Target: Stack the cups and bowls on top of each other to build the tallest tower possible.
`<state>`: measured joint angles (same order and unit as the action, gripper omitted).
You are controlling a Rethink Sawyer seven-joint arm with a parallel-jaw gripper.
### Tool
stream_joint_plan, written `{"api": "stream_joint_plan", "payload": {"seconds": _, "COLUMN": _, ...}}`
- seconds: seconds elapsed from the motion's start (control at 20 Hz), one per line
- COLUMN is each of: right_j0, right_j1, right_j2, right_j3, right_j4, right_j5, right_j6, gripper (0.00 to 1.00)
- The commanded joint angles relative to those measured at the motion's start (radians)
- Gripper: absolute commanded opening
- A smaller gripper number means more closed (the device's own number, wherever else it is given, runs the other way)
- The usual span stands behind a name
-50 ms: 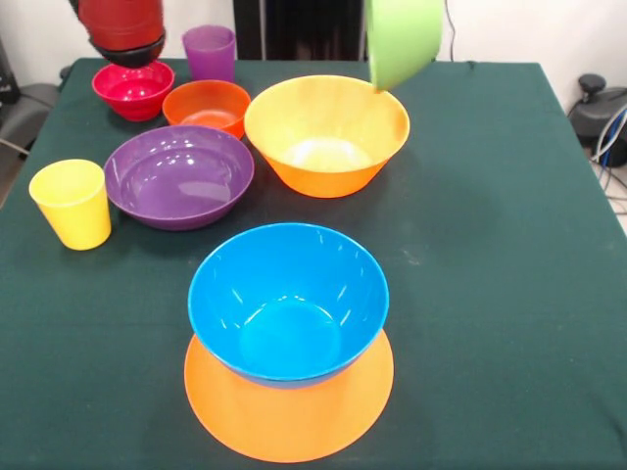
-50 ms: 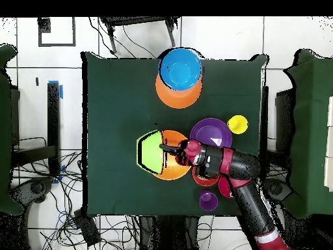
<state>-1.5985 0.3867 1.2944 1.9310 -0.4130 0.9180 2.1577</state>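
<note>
A green bowl [image 1: 402, 39] hangs tilted in the air over the far rim of the large upright orange bowl [image 1: 326, 132]. In the overhead view my gripper [image 2: 170, 148] is shut on the green bowl's [image 2: 151, 152] rim, above that orange bowl [image 2: 175, 166]. The tower stands near the front edge: a blue bowl [image 1: 287, 299] upright on an upturned orange bowl [image 1: 289, 416]. To the left are a shallow purple bowl [image 1: 179, 176], a yellow cup [image 1: 72, 203], an orange-red bowl [image 1: 207, 105], a pink-red bowl [image 1: 133, 88] and a purple cup [image 1: 209, 51].
A red and black arm link [image 1: 122, 29] hangs low over the pink-red bowl at the back left. The dark green table cloth [image 1: 500, 255] covers the whole table. Cables lie on the floor around the table [image 2: 117, 84].
</note>
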Motion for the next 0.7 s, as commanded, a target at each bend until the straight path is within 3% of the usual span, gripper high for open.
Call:
{"api": "stream_joint_plan", "payload": {"seconds": 0.05, "right_j0": 0.015, "right_j1": 0.009, "right_j2": -0.064, "right_j3": -0.173, "right_j4": 0.036, "right_j5": 0.108, "right_j6": -0.336, "gripper": 0.0}}
{"api": "stream_joint_plan", "payload": {"seconds": 0.4, "right_j0": 0.041, "right_j1": 0.064, "right_j2": -0.075, "right_j3": -0.14, "right_j4": 0.002, "right_j5": 0.037, "right_j6": -0.333, "gripper": 0.0}}
{"api": "stream_joint_plan", "payload": {"seconds": 0.7, "right_j0": 0.062, "right_j1": 0.095, "right_j2": -0.072, "right_j3": -0.143, "right_j4": 0.016, "right_j5": 0.035, "right_j6": -0.339, "gripper": 0.0}}
